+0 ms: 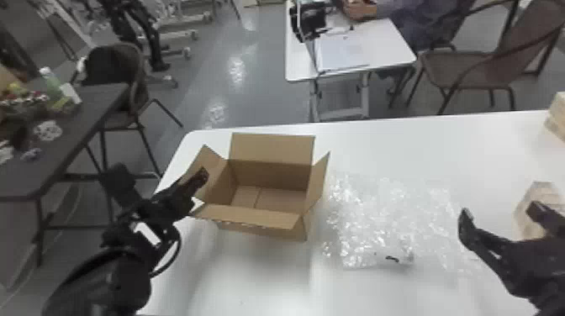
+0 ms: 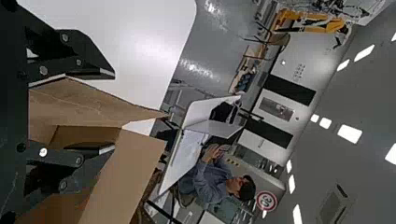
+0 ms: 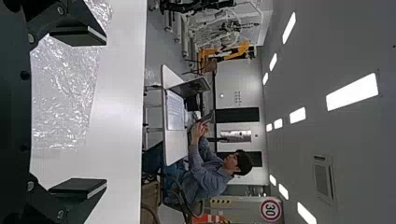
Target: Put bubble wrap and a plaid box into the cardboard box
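While the left gripper (image 2: 114, 111), fingers apart, straddles a flap (image 2: 93, 105), probably to steady the cardboard box (image 1: 271, 174), the right gripper (image 3: 106, 112) sits, fingers parted, near the bubble wrap (image 1: 386, 210).

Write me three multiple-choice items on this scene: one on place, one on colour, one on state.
1. Where is the bubble wrap?
A) Inside the cardboard box
B) Beside the box, to its right
C) Gripped by the right claw

2. What colour is the table under the box?
A) White
B) Red
C) Green

3. What state is the box in?
A) Folded flat
B) Taped shut
C) Open on top

Key:
1: B, the wrap lies spread out just right of the box in the head view.
2: A, the tabletop around the box is white.
3: C, its inside and floor show between the raised flaps.
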`<state>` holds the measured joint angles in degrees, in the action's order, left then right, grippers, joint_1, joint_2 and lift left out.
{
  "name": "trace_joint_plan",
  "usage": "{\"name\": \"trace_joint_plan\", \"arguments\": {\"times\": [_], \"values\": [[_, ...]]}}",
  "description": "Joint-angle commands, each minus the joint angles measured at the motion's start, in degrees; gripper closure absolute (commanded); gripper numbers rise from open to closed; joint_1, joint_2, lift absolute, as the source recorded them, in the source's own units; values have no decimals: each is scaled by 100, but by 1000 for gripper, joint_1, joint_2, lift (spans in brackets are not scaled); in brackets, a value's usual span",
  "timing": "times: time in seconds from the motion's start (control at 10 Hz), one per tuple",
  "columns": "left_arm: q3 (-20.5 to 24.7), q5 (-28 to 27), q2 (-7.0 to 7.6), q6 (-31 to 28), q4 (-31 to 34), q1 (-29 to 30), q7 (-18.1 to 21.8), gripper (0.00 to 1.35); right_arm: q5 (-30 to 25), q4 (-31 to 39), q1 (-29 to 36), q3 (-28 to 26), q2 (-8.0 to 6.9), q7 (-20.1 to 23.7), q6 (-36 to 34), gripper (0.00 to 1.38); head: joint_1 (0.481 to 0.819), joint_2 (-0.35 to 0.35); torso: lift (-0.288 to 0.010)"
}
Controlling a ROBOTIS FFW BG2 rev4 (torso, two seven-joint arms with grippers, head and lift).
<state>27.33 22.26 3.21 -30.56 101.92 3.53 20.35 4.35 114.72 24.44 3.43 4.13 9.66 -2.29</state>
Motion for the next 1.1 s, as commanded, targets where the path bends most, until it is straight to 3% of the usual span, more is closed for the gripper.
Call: {"name": "trace_joint_plan", "arguments": {"times": [0.0, 0.6, 0.9, 1.0], "values": [[-17, -64, -22, 33, 12, -10, -5, 1219, 13, -11, -10, 0, 0, 9, -9, 214, 695, 249, -107], [-114, 314, -181, 701, -49, 16, 4, 1219, 4, 6, -18, 0, 0, 9, -123, 214, 695, 244, -107], [-334, 226, -66, 1105, 83, -72, 276, 1219, -92, 323, -177, 0, 26, 18, -729, 216, 695, 227, -107], [-351, -257, 22, 1114, 346, -107, 364, 1219, -31, 376, -264, 0, 53, 36, -984, 216, 695, 220, -107]]}}
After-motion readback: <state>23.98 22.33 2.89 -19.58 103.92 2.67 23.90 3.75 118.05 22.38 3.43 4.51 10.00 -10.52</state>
